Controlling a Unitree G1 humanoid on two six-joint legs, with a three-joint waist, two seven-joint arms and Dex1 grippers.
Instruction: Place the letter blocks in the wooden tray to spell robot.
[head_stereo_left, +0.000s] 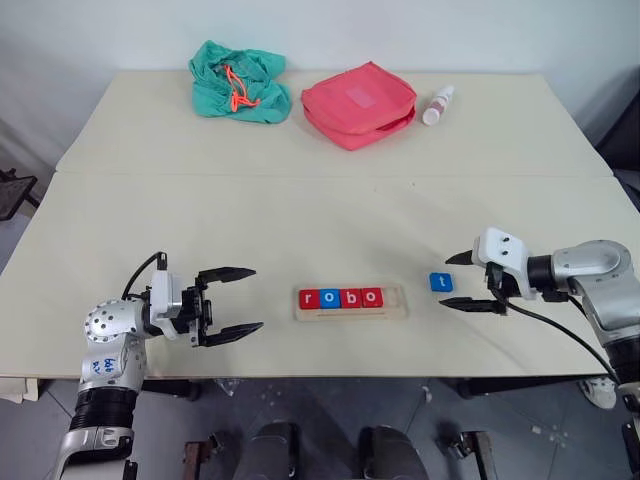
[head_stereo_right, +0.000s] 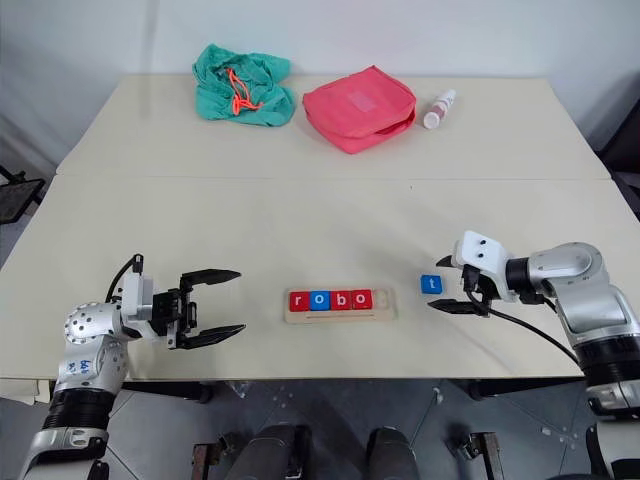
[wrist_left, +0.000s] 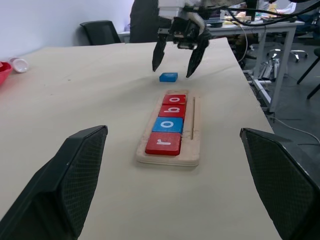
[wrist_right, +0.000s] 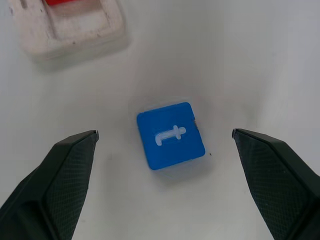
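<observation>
While four letter blocks (head_stereo_left: 340, 297) sit in the wooden tray (head_stereo_left: 397, 302), blue t block (head_stereo_left: 441, 282) lies on table (head_stereo_left: 320, 200) between right gripper (head_stereo_left: 479, 282) fingers spread apart; left gripper (head_stereo_left: 233, 303) likewise agape

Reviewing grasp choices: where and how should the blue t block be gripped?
Across two opposite side faces, from above. The blue t block lies flat on the table, apart from the wooden tray, already between the open right pincer fingers.

Camera layout: my head pair looks forward and down over the table (head_stereo_left: 320, 200).
My left wrist view faces the wooden tray (wrist_left: 170, 150) at 12 o'clock; my right wrist view sits close above the t block (wrist_right: 171, 135), shared by all.
</observation>
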